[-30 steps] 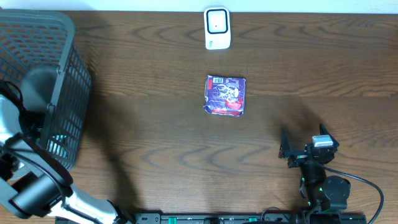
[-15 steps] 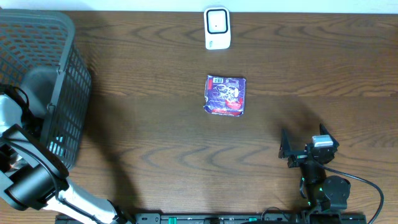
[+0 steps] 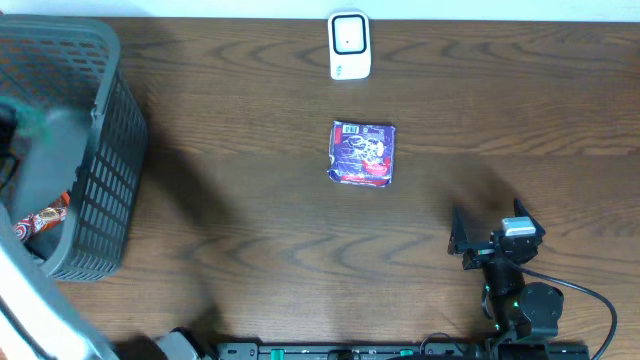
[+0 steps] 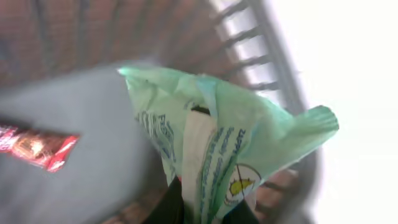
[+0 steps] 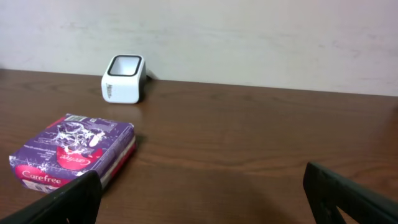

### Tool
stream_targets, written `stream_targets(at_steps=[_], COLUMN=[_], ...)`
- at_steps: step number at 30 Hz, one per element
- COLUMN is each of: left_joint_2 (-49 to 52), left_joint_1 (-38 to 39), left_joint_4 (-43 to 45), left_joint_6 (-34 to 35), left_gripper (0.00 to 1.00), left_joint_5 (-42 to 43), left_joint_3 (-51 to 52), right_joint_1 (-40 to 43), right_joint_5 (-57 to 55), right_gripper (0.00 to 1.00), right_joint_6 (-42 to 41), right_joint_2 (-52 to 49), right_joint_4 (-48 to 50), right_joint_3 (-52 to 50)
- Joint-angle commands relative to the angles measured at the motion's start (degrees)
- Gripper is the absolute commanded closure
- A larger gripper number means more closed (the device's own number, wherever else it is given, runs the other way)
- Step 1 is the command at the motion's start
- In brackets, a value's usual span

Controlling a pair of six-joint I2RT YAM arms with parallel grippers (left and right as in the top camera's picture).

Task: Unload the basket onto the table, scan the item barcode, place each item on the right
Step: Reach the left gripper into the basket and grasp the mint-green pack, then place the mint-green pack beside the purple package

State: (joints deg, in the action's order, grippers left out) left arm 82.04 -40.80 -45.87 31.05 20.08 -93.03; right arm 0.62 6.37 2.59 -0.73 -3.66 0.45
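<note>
Grip first: my left gripper [image 4: 202, 208] is clenched on the bottom edge of a green pouch [image 4: 217, 143], so the pouch stands up out of the fingers with its printed face toward the wrist camera. It hangs over the inside of the basket [image 3: 100, 160], which sits at 9 o'clock on the table [image 3: 240, 200]. A red bar [image 4: 37, 146] lies on the basket floor, at 9 o'clock from the pouch.

I read the pinch at the edge as deliberate: it leaves the flat faces uncovered for the reader. I cannot make out a barcode on the side I see, and the view is blurred.

The scanner [image 3: 349, 45] stands at 12 o'clock, its window facing up, so the code has to be presented face down above it. A purple pack [image 3: 362, 153] lies flat at the table's centre, just to the 6 o'clock side of the scanner and apart from it.

My right gripper [image 3: 487, 228] rests at 5 o'clock, fingers spread wide and holding nothing, pointing toward 12 o'clock. I judge it parked clear of the path from basket to scanner.

Next the pouch needs carrying well across toward 12 o'clock.
</note>
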Motion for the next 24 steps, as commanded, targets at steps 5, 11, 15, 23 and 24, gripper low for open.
stream_targets(at_steps=[5,11,15,23,24], left_joint_2=[-12.5,-12.9,-9.2,7.7,10.4], left_joint_1=[12.6,35.3,48.0,60.8,61.7], left_joint_4=[1.7,2.5,-0.2,-4.0,-3.9], left_joint_6=[-6.9,-23.5,-26.3,-26.1,-26.1], left_gripper=[0.93,0.93,0.93,0.93,0.93], left_joint_5=[5.2,5.0,-1.3,-7.7,-7.7], left_joint_3=[-0.3,0.4,3.1,6.2,6.2], right_joint_1=[0.6,0.6,0.6,0.6,0.6], right_joint_5=[-0.3,-0.3,-0.3,-0.3,-0.3], right_gripper=[0.01,0.01,0.01,0.01,0.01], right_joint_6=[0.7,0.7,0.7,0.7,0.7], right_joint_2=[0.2,0.2,0.2,0.2,0.2], right_joint_4=[-0.2,-0.2,-0.2,-0.2,-0.2], right_joint_3=[-0.1,-0.1,-0.1,-0.1,-0.1])
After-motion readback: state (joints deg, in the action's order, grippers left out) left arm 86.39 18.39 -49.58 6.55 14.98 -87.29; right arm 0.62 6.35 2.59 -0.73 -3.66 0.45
